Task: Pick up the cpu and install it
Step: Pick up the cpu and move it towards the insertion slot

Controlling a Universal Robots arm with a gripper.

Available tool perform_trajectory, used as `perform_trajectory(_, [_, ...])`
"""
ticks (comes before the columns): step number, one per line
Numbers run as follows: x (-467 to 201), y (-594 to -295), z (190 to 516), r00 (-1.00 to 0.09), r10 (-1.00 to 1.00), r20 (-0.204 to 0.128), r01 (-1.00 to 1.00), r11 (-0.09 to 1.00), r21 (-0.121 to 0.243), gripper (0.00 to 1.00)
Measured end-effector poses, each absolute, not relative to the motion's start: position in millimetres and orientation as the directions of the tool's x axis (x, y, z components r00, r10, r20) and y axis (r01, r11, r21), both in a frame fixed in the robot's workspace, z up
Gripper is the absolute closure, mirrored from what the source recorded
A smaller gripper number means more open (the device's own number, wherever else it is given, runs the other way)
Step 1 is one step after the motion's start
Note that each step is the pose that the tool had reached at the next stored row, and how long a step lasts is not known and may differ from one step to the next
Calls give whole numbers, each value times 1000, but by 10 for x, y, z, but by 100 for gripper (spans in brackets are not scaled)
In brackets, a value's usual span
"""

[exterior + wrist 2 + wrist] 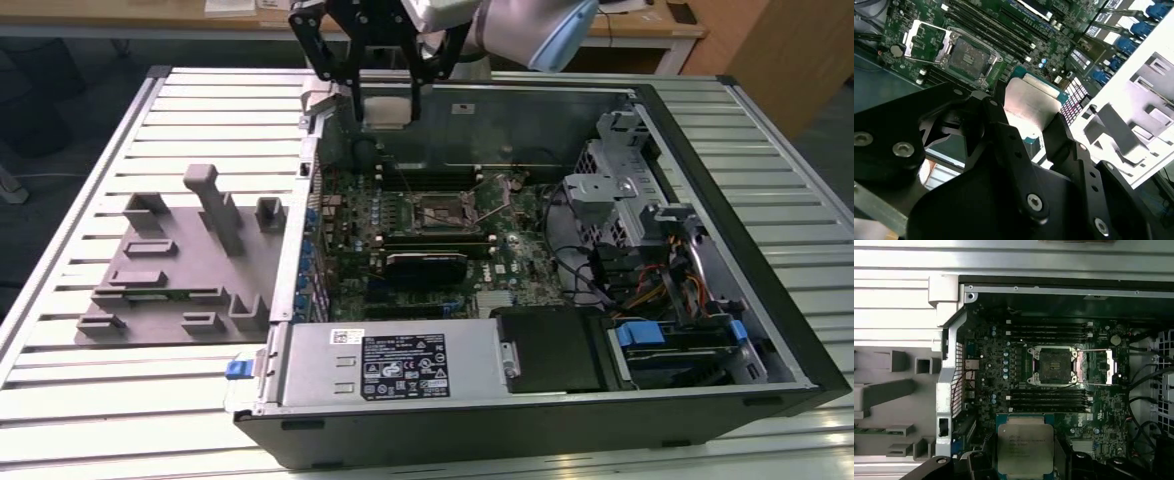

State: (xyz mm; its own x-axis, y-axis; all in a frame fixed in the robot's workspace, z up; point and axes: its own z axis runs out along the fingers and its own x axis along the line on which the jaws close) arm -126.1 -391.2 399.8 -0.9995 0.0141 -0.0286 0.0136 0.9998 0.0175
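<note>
Second wrist view: the tool (1031,122) grips the cpu (1029,100), hiding its sides.

PC case (534,430) lies on table (94,400); fixture block (147,290) beside it, exterior view's left. Mobo (521,265) inside case, socket (447,212) mid-board. Gripper (387,105) w/ cpu (387,112) clamped, above case's far side.

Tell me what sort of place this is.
Probably a robotics lab bench: an open black computer case lies on a slatted metal table beside grey plastic fixture blocks, and the black claw holds a silvery square cpu.
</note>
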Motion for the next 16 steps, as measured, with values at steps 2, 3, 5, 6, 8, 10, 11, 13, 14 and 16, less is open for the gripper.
perform_trajectory(2, [-1219, -3912, 3982, -999, 14, -29, 14, 1000, 18, 46])
perform_trajectory(3, [-1198, -3912, 3974, -999, 14, -29, 14, 1000, 18, 46])
perform_trajectory(5, [-1154, -3912, 3959, -999, 14, -29, 14, 1000, 18, 46])
perform_trajectory(6, [-1133, -3912, 3952, -999, 14, -29, 14, 1000, 18, 46])
perform_trajectory(8, [-1086, -3912, 3936, -999, 14, -29, 14, 1000, 18, 46])
perform_trajectory(10, [-1039, -3911, 3921, -999, 14, -29, 14, 1000, 17, 46])
perform_trajectory(11, [-1016, -3911, 3913, -999, 14, -29, 14, 1000, 18, 46])
perform_trajectory(13, [-972, -3910, 3896, -999, 14, -29, 14, 1000, 17, 46])
perform_trajectory(14, [-949, -3909, 3887, -999, 14, -29, 14, 1000, 18, 46])
perform_trajectory(16, [-902, -3907, 3868, -999, 14, -29, 14, 1000, 18, 46])
